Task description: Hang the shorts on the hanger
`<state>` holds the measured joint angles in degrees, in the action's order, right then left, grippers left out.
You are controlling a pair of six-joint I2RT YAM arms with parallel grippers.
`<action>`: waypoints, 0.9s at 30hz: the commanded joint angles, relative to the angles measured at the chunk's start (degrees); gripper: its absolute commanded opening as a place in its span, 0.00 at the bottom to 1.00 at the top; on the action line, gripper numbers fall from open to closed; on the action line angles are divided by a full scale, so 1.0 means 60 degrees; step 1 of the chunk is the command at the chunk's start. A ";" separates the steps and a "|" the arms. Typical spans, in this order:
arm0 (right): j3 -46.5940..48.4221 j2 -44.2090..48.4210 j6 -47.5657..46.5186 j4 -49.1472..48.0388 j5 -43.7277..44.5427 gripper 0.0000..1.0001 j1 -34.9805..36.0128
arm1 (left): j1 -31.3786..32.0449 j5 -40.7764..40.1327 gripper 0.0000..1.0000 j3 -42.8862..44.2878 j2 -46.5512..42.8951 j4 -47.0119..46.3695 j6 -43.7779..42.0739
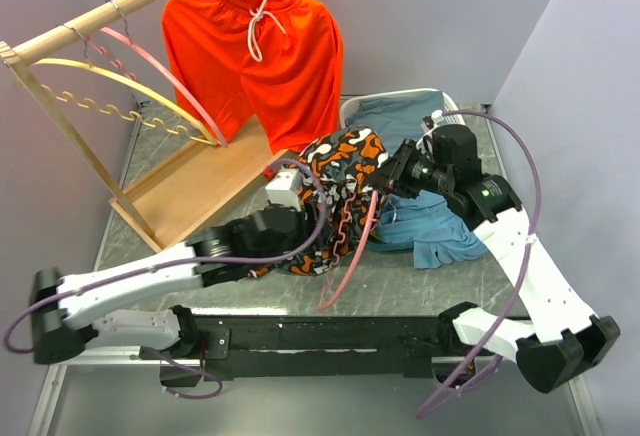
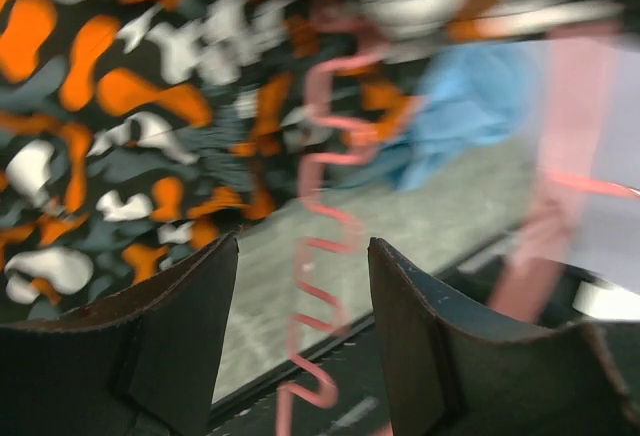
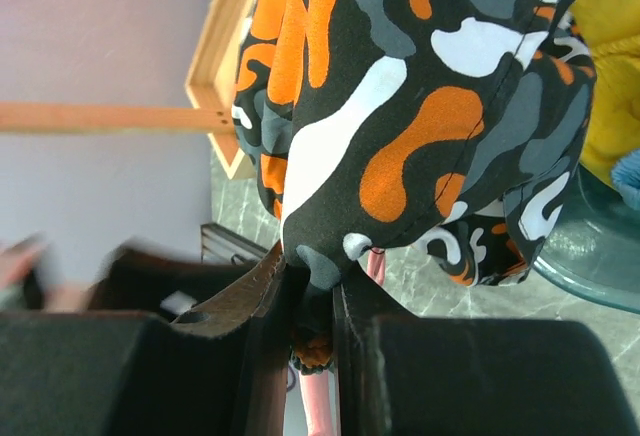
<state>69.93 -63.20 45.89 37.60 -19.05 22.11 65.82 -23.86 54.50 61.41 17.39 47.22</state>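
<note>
**Right pincer** (image 3: 312,291) is clamped on a fold of the camouflage shorts (image 3: 400,106), held up over the middle of the desk (image 1: 420,286). Left pincer (image 2: 300,296) stands open astride the wavy bar of the pink hanger (image 2: 308,171), not gripping. Risk: the unsupported hanger may slide out of the fabric. Hanger hook is in view, but the left wrist view is blurred.

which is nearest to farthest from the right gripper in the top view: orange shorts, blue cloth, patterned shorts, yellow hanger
1. patterned shorts, held in the right gripper
2. blue cloth, just to its right
3. orange shorts, hanging at the back
4. yellow hanger, far left at the back
</note>
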 commanded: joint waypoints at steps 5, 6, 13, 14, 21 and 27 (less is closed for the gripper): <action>-0.0273 0.0953 -0.0236 -0.0613 -0.0502 0.00 -0.0037 | 0.0016 -0.1559 0.59 0.0716 0.2243 0.1335 0.1357; -0.0375 0.0968 -0.0236 -0.0657 -0.0560 0.00 -0.0037 | 0.0016 -0.1764 0.59 0.0818 0.2376 0.1365 0.1416; -0.0596 0.1144 0.0086 -0.0672 -0.0371 0.00 -0.0037 | 0.0001 -0.1972 0.60 0.0688 0.2876 0.0504 0.1608; -0.0610 0.1158 0.0072 -0.0672 -0.0341 0.00 -0.0023 | 0.0001 -0.1899 0.61 0.0586 0.2803 0.0341 0.1622; -0.0493 0.1217 0.0115 -0.0569 -0.0165 0.00 -0.0037 | 0.0001 -0.1356 0.63 -0.0249 0.2334 -0.0832 0.1505; -0.0508 0.1260 0.0232 -0.0657 -0.0268 0.00 -0.0052 | 0.0001 -0.2087 0.62 0.0013 0.3065 -0.0685 0.1739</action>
<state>65.76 -57.74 45.98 36.88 -19.97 22.11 65.84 -33.34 53.54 78.00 16.34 56.53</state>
